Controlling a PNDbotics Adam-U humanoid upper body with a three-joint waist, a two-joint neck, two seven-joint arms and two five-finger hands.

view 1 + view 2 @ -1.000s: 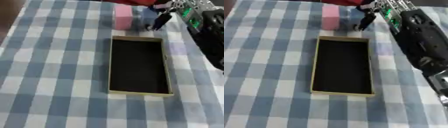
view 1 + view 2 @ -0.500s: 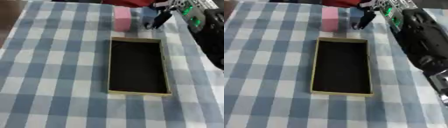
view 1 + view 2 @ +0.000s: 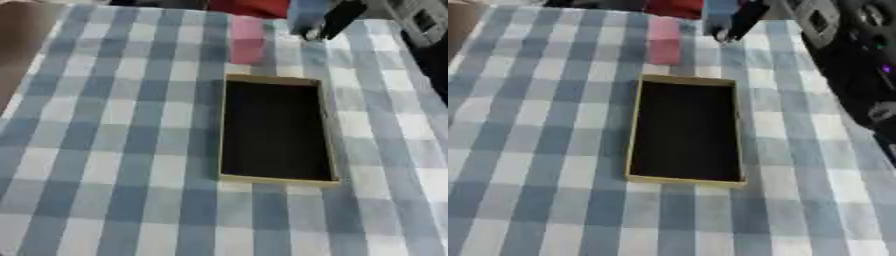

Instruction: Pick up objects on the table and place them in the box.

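Observation:
An open, shallow box (image 3: 276, 131) with a tan rim and a dark, empty inside lies in the middle of the blue-and-white checked cloth. Beyond its far left corner stands a pink block (image 3: 247, 40). To the right of the block, a light blue object (image 3: 304, 14) reaches up to the picture's top edge. My right hand (image 3: 339, 16) comes in from the upper right and lies against the blue object's right side. It holds the object. My left hand shows in no view.
My black right arm (image 3: 846, 60) shows at the upper right. A red thing (image 3: 255, 7) sits at the far edge behind the pink block. The cloth (image 3: 105, 150) ends at the upper left, where a brown surface (image 3: 19, 45) shows.
My right hand has moved up with the blue object. The box and the pink block have not moved.

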